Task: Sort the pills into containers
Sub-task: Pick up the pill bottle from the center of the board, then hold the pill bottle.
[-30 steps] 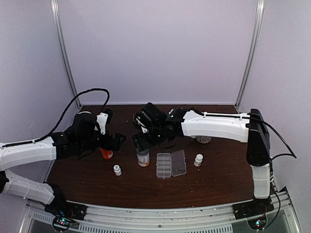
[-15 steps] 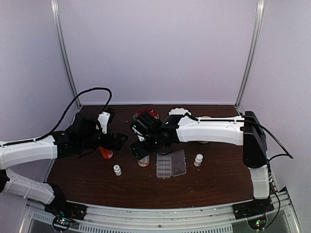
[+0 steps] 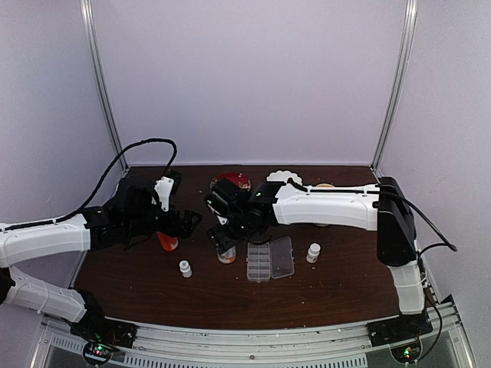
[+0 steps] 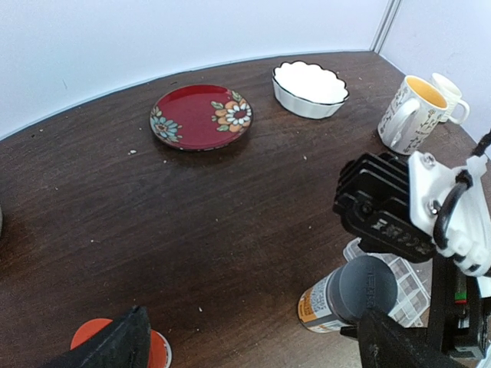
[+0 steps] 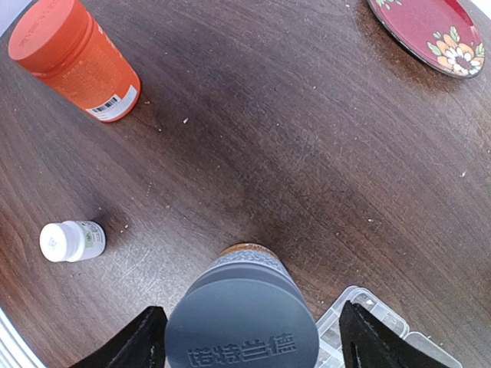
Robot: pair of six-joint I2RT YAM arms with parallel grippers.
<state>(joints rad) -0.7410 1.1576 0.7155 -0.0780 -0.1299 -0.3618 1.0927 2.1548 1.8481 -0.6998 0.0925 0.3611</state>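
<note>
- Pills: none can be made out in any view. No tablet shows on the table [image 3: 337, 291], and whatever is to be sorted is presumably inside the capped bottles.
- The pill box [image 3: 270, 259] lies near the table's middle in the top view, a little toward 5 o'clock. Its clear lid is swung open to the 3 o'clock side. Its cells look empty, though they are too small to be sure.
- The grey-capped bottle [image 5: 242, 322] stands upright just beside the box at its 9 o'clock, with its cap on.
- The right gripper [image 5: 253, 341] hangs directly over that cap. Its jaws are spread, one finger on each side, and a gap shows on at least one side. It grips nothing yet.
- The left gripper [image 3: 184, 222] hovers at the 9 o'clock side of the table, just above the orange-red bottle [image 3: 167, 242]. Its jaws are wide apart and hold nothing.
- Two small white bottles stand capped. One [image 3: 313, 252] is at the box's 3 o'clock and the other [image 3: 185, 268] at its 8 o'clock.
- A red flowered plate [image 3: 230, 181] and a white bowl [image 3: 282, 175] sit at the far edge, around 12 and 1 o'clock.
- Progress, as I judge it: very early. The box is open and ready, but no bottle is uncapped and no pill is in a cell. Grasping a bottle, opening it and sorting all the pills are left to do.
</note>
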